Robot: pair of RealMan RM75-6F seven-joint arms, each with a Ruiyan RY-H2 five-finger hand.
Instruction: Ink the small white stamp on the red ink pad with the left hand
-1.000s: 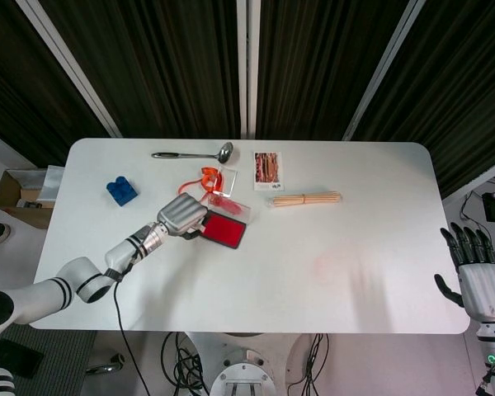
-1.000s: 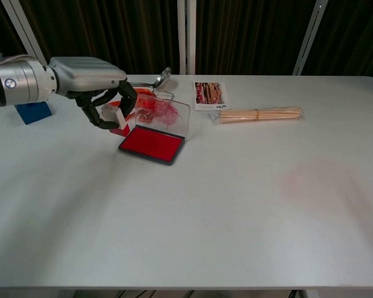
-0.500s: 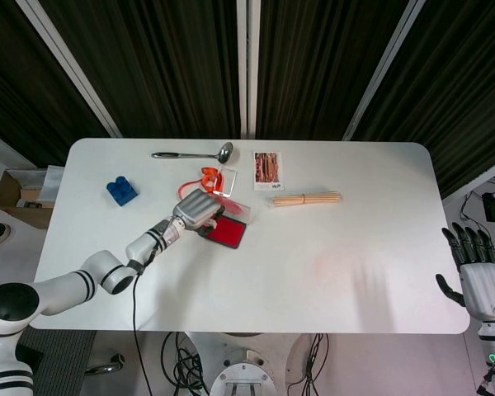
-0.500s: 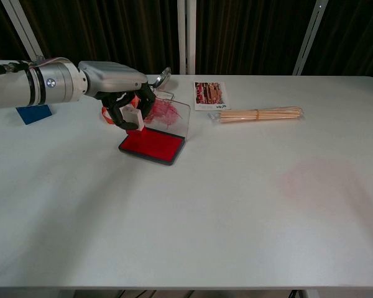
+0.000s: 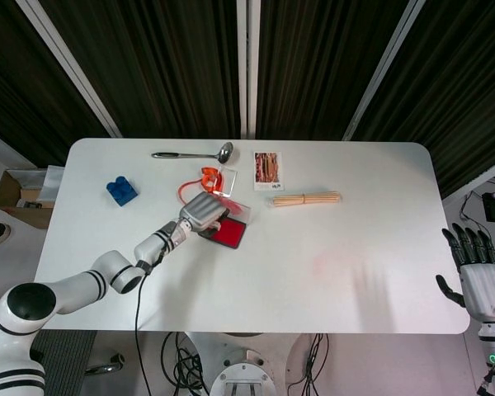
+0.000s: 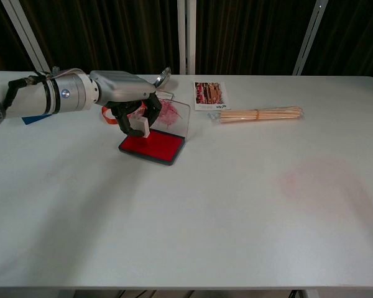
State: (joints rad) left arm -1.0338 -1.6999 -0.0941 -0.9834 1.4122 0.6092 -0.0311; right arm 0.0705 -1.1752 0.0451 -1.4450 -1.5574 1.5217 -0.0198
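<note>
My left hand (image 6: 127, 102) (image 5: 205, 212) grips the small white stamp (image 6: 140, 126), its dark fingers curled around the block. The stamp hangs just above the left part of the red ink pad (image 6: 154, 145) (image 5: 228, 233), which lies in an open black case with a clear, red-smeared lid (image 6: 174, 115) raised behind it. I cannot tell whether the stamp's face touches the pad. In the head view the hand covers the stamp. My right hand (image 5: 480, 272) rests off the table's right edge, holding nothing, fingers apart.
Behind the pad lie an orange object (image 5: 206, 176) and a metal spoon (image 5: 191, 154). A blue block (image 5: 122, 190) sits at the left. A picture card (image 6: 209, 95) and a bundle of wooden sticks (image 6: 258, 114) lie right of the pad. A faint pink stain (image 6: 317, 180) marks the table.
My left hand has carried the stamp rightward from beside the pad's left edge to over the pad, and lowered it. The right hand has not moved.
</note>
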